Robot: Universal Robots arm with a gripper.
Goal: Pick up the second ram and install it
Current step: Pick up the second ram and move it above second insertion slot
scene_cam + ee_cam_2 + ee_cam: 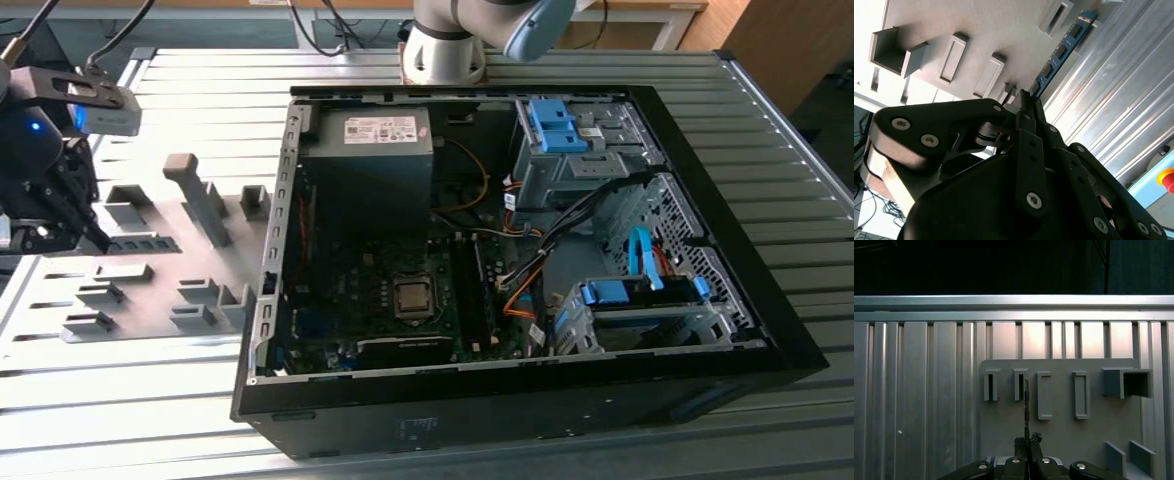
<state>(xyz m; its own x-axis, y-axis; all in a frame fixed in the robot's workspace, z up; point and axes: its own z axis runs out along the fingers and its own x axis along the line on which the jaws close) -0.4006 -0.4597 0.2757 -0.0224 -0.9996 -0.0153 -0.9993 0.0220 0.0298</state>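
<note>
Pick-up step, judging by the grip: the gripper (1027, 96) has its jaws pinched shut on 1 end of the second ram (1060, 52), which sits beside the grey tray blocks (951, 57). Lifting likely calls for a straight pull.

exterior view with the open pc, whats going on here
The arm's gripper is at the grey tray on the exterior view's left, closed on one end of the second ram. The stick is by the tray's slots, well apart from the open computer case and its motherboard sockets.
</note>
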